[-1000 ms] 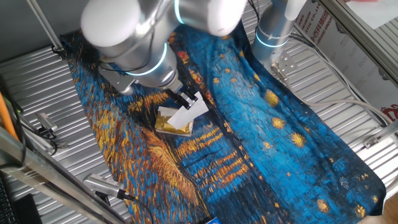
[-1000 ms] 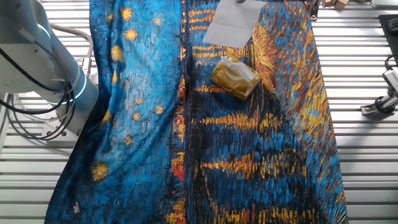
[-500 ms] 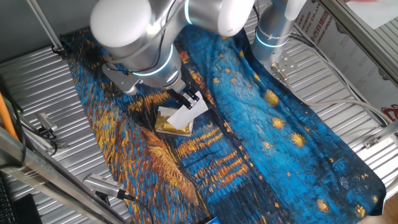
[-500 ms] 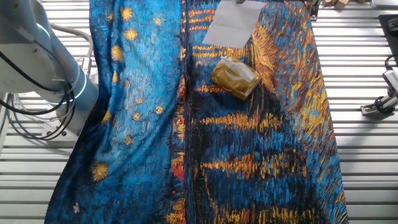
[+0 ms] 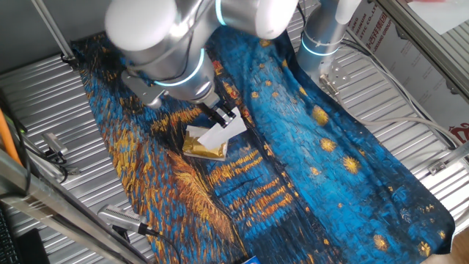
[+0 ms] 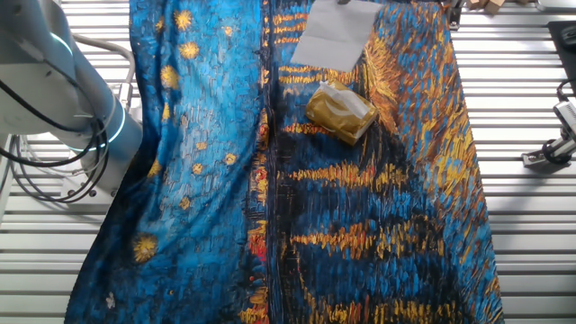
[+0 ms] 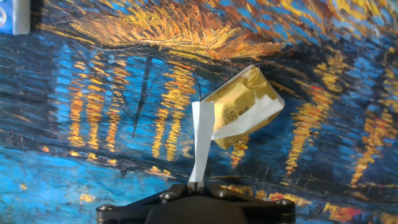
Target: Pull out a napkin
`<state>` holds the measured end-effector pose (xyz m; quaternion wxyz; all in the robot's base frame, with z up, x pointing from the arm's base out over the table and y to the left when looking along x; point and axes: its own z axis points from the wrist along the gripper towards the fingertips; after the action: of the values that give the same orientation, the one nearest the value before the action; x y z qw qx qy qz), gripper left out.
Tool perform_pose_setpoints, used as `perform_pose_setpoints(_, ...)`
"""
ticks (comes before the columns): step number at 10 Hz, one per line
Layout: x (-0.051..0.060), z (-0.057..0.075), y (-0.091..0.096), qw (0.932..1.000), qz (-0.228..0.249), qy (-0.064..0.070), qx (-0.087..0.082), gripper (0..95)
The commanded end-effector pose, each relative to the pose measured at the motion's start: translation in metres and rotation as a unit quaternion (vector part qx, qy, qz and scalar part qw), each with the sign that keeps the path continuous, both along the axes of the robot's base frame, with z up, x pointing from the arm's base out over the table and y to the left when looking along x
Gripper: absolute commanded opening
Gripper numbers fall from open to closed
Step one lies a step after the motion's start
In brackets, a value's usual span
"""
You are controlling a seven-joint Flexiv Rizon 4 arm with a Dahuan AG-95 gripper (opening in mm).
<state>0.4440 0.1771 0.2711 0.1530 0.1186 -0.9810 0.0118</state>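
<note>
A white napkin (image 5: pixel 222 135) hangs from my gripper (image 5: pixel 224 117), which is shut on its upper edge. In the hand view the napkin (image 7: pixel 201 140) runs as a thin white strip from the closed fingertips (image 7: pixel 195 184) up toward the gold-tan packet (image 7: pixel 244 102) on the cloth. The packet (image 5: pixel 204 147) lies just below and left of the napkin. In the other fixed view the napkin (image 6: pixel 335 34) shows as a flat white sheet above the packet (image 6: pixel 340 112); the gripper is cut off at the top edge there.
A blue and orange painted cloth (image 5: pixel 308 147) covers the ribbed metal table (image 5: pixel 51 110). The arm's base (image 5: pixel 322 37) stands at the back right. Clamps and cables (image 5: pixel 51 150) lie at the left edge. A grey arm base (image 6: pixel 54 90) stands left in the other view.
The gripper and napkin have hardly moved; the napkin sheet still sits above the packet. The packet has not moved.
</note>
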Motion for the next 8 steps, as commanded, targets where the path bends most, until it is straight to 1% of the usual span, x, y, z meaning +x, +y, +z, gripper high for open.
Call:
perform_pose_setpoints(1,-0.0055,-0.0019,0.0027,1.0000,-0.003,0.000,0.000,0.0)
perform_pose_setpoints(3,-0.0058,-0.0017,0.0028,1.0000,-0.007,0.000,0.003,0.0)
perform_pose_setpoints(5,-0.0050,-0.0026,0.0036,0.9992,-0.034,0.003,0.019,0.0)
perform_pose_setpoints(6,-0.0045,-0.0026,0.0041,0.9991,-0.038,0.004,0.020,0.0)
perform_pose_setpoints(8,-0.0035,0.0033,0.0084,0.9988,-0.045,0.008,0.019,0.0)
